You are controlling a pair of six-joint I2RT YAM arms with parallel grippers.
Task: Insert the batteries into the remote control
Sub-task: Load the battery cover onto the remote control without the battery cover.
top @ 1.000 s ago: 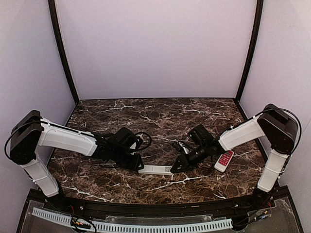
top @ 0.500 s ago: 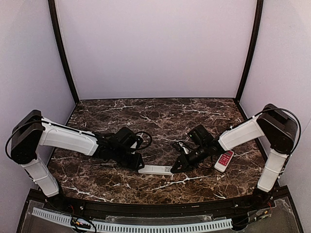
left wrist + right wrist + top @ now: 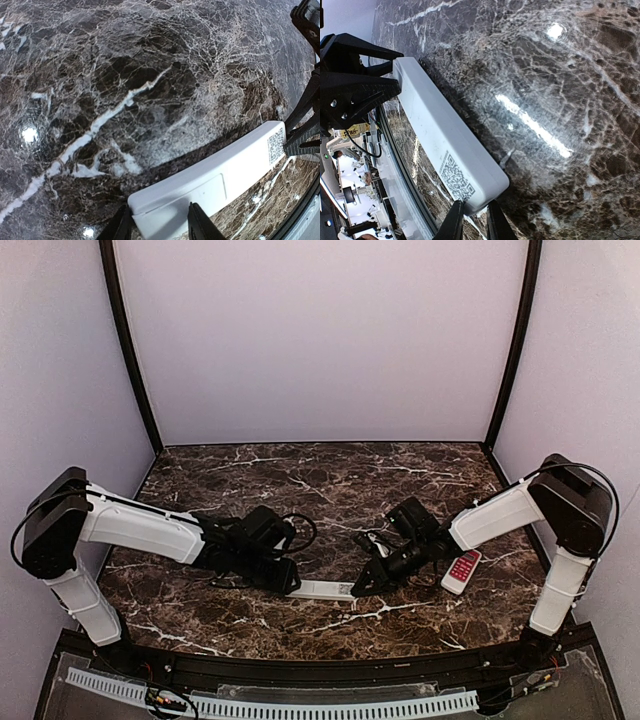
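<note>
From above, the remote control [image 3: 322,589] lies flat on the near middle of the marble table [image 3: 330,480], running left to right. My left gripper [image 3: 288,583] is at its left end and my right gripper [image 3: 357,587] at its right end. A red-and-white remote [image 3: 462,570] lies apart to the right.

In my left wrist view, my 2 fingers [image 3: 122,225] stand on either side of the plain end of the remote control. I cannot tell whether they press on it or stand loose.

In my right wrist view, my 2 fingers [image 3: 452,222] are clenched on the end corner of the remote control, just beside the QR code [image 3: 454,179]. The remote runs away from them toward my left gripper.
</note>
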